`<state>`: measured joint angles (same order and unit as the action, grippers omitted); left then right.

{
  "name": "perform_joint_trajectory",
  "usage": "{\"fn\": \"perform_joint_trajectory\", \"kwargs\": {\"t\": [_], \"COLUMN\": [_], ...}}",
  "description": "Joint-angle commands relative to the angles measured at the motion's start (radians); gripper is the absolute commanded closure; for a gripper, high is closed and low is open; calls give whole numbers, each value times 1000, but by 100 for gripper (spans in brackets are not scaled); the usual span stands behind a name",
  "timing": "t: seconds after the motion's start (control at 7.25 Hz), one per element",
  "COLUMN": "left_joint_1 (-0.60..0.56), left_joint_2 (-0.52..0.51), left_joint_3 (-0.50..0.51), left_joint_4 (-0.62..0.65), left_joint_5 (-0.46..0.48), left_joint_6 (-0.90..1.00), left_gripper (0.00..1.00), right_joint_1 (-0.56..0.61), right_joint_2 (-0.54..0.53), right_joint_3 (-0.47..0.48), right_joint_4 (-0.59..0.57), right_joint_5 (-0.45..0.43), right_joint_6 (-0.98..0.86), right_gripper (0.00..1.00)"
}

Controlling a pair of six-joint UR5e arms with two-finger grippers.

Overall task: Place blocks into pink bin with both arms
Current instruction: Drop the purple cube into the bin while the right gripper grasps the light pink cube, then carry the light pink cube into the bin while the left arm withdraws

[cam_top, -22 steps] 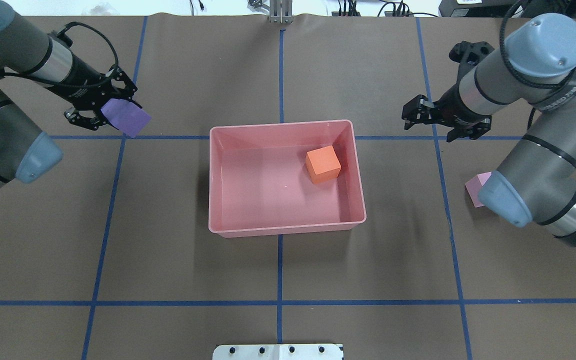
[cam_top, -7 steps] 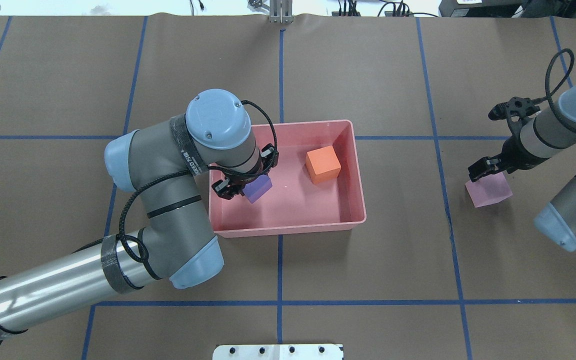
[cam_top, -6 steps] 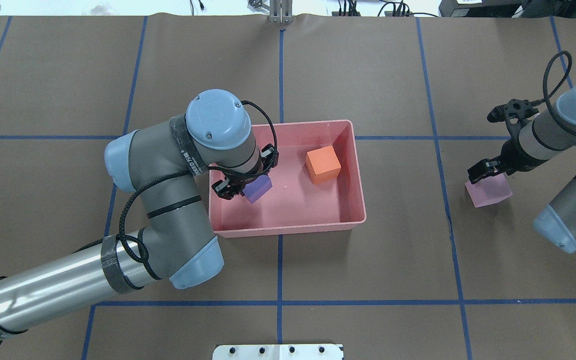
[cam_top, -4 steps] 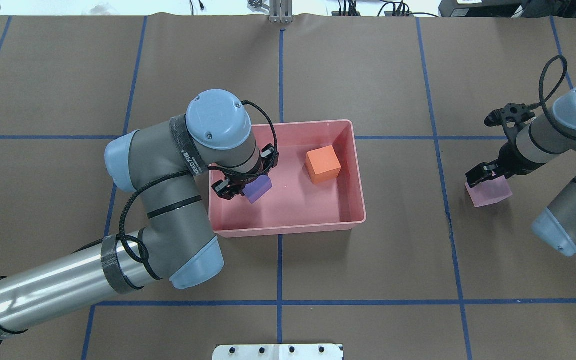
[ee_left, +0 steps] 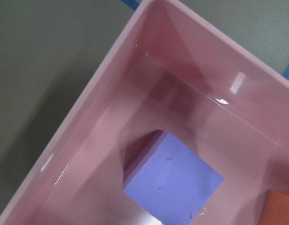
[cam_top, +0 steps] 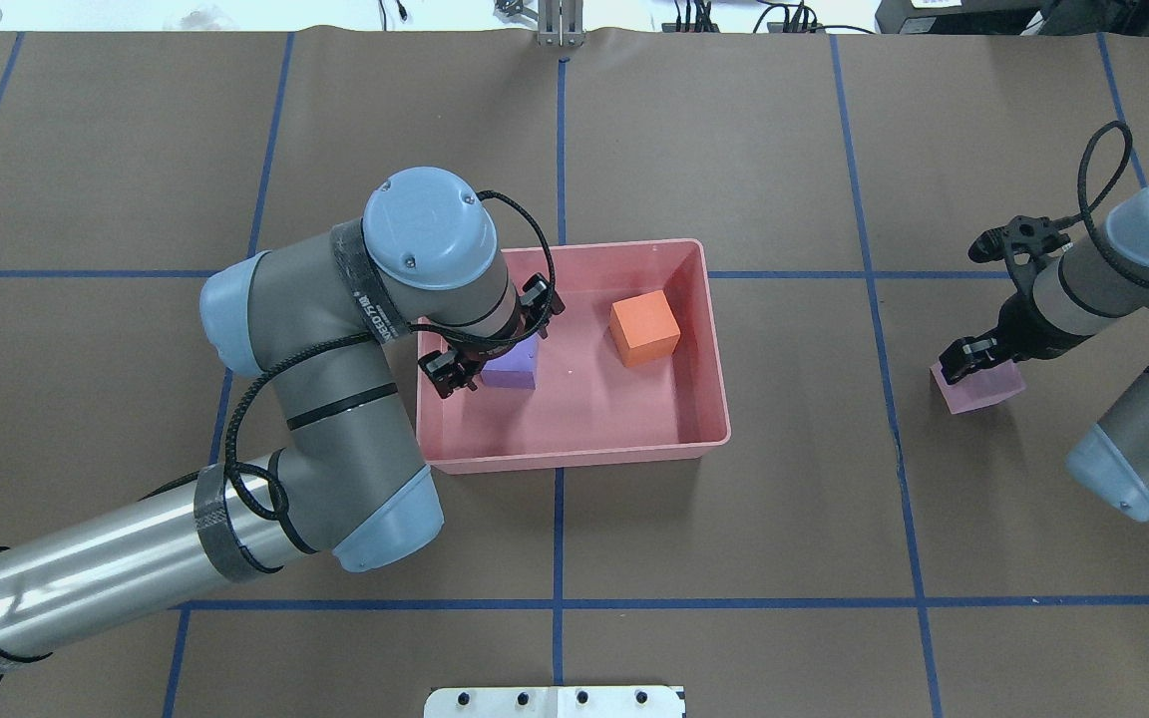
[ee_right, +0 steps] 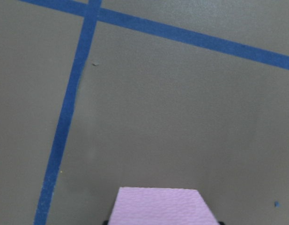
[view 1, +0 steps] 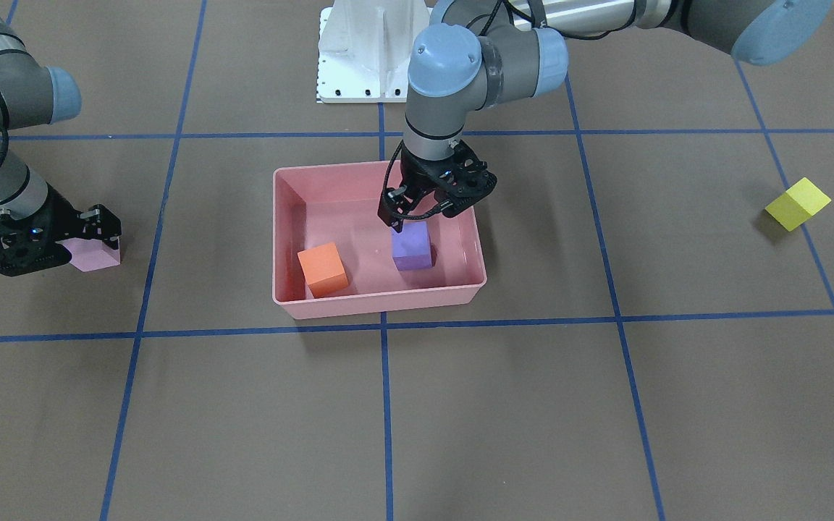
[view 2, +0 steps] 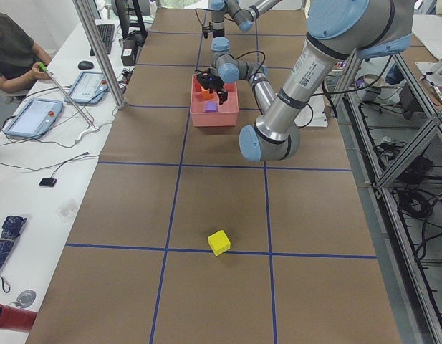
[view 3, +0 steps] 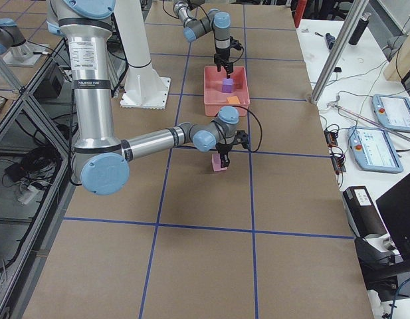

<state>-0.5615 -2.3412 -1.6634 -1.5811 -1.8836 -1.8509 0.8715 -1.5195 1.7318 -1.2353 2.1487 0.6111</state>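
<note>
The pink bin (view 1: 381, 302) (cam_top: 574, 461) sits mid-table. On its floor are the orange cube (view 1: 323, 269) (cam_top: 644, 329) and the purple cube (view 1: 411, 246) (cam_top: 515, 369) (ee_left: 174, 185). My left gripper (view 1: 426, 213) (cam_top: 491, 341) is open just above the purple cube and does not touch it. My right gripper (view 1: 73, 242) (cam_top: 978, 364) is low over the light pink cube (view 1: 95, 255) (cam_top: 983, 391) (ee_right: 160, 206) on the table. It looks open, with a finger on either side. The yellow cube (view 1: 797, 204) (view 2: 219, 242) lies far out on my left side.
The white pedestal (view 1: 370, 51) (cam_top: 555, 701) stands at the robot's edge of the table. Blue tape lines grid the brown table cover. A person (view 2: 13, 50) sits at a side table with tablets.
My left gripper carried the purple cube into the bin, opened and let it drop flat onto the bin floor. My right gripper has come down onto the light pink cube.
</note>
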Motion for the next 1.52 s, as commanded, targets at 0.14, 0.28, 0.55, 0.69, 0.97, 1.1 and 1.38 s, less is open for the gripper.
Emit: {"fn": "perform_joint_trajectory", "kwargs": {"t": [0.14, 0.28, 0.55, 0.69, 0.97, 1.1, 1.38], "left_joint_1": [-174, -228, -360, -461, -622, -671, -680], "left_joint_2": [229, 431, 647, 707, 721, 721, 775], "left_joint_3": [-247, -363, -389, -334, -177, -98, -49], "left_joint_4": [-2, -19, -87, -130, -163, -181, -188], "left_joint_5": [-192, -227, -248, -315, -420, -431, -436], "left_joint_6": [281, 529, 845, 987, 1090, 1114, 1108], "left_gripper": [0, 0, 0, 0, 0, 0, 0], "right_joint_1": [85, 101, 66, -9, -212, -265, -324], "right_joint_2": [37, 168, 422, 490, 590, 617, 619], "right_joint_3": [121, 127, 129, 126, 98, 74, 49], "right_joint_4": [-18, -121, -318, -322, -322, -319, -314], "right_joint_5": [126, 137, 116, 71, -147, -182, -213], "right_joint_6": [104, 210, 411, 518, 692, 731, 766], "right_gripper": [100, 100, 100, 100, 100, 100, 100]}}
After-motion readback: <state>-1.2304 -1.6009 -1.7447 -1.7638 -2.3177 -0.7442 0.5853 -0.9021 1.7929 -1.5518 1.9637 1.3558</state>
